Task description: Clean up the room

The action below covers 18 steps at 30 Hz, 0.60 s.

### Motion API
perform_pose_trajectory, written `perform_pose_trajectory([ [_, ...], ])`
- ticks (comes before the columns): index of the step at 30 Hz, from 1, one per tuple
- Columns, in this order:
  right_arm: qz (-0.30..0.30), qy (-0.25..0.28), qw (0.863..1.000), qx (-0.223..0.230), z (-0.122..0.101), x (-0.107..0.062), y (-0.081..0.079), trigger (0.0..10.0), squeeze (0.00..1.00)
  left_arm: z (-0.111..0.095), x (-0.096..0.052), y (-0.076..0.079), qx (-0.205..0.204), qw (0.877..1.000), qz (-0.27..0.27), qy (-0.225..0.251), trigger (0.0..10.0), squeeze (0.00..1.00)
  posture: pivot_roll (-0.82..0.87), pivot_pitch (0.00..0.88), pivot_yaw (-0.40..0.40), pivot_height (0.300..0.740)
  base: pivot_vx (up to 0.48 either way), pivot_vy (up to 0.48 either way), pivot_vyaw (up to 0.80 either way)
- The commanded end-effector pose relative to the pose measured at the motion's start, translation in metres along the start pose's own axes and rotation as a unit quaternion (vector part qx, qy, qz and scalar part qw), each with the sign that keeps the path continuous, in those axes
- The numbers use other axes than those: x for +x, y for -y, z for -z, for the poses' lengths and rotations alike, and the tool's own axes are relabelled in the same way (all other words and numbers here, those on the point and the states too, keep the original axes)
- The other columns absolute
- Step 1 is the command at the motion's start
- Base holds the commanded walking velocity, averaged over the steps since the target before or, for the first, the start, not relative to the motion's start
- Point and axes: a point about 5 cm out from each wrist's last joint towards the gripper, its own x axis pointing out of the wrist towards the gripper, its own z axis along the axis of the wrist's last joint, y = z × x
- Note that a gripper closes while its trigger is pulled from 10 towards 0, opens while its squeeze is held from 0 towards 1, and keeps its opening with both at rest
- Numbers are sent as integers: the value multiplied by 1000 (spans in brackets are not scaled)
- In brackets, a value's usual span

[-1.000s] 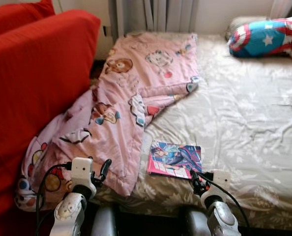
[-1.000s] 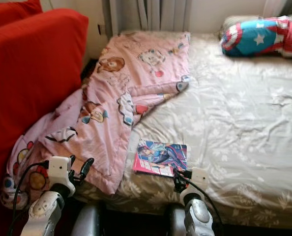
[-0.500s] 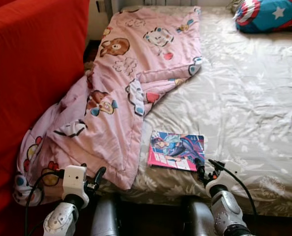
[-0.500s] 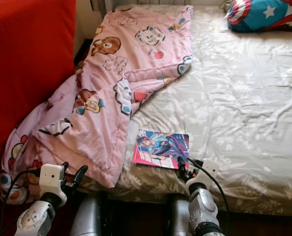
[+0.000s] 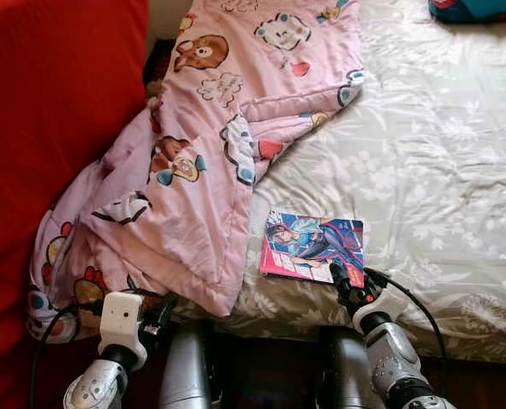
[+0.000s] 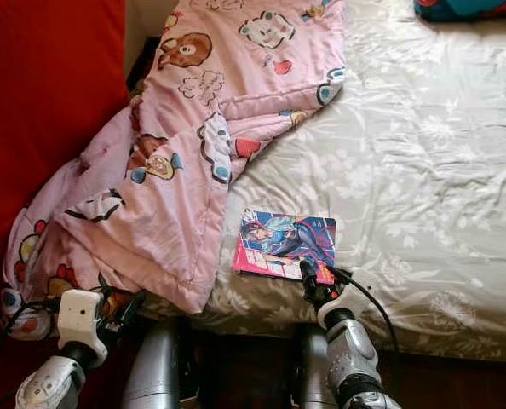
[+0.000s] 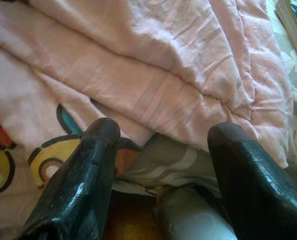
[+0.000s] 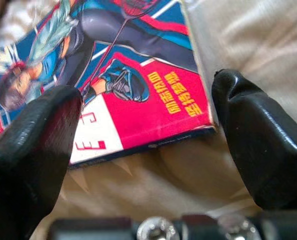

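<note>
Right wrist view: the right end effector (image 8: 143, 145), fingers spread, has closed in on the comic book (image 5: 313, 247) near the bed's (image 5: 440, 162) front edge, ready to grasp; left end effector (image 7: 161, 165) hangs spread.

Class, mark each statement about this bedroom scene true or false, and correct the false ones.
1. The comic book lies flat on the bed sheet. True.
2. The right gripper is shut on the book. False: its fingers are open, spread either side of the book's near corner.
3. The pink blanket hangs off the bed's near edge. True.
4. The left gripper holds the blanket. False: it is open, just short of it.
5. The book lies on top of the blanket. False: it lies beside it.
</note>
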Motion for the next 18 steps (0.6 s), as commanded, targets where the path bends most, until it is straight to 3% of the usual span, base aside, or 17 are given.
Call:
perform_pose_trajectory([
  [1, 11, -27, 997, 69, 18, -11, 10, 10000, 0, 4, -7, -3, 6, 1000, -2, -16, 10000, 0, 169, 301, 51, 581, 0, 0, 0],
  [10, -6, -32, 979, 201, 25, -19, 18, 10000, 0, 0, -15, -1, 10, 1000, -2, -18, 10000, 0, 211, 315, 53, 581, 0, 0, 0],
  [18, -34, -40, 965, 256, 26, -12, 4, 10000, 0, -4, -22, -2, 13, 1000, -9, -19, 10000, 0, 240, 325, 48, 581, 0, 0, 0],
])
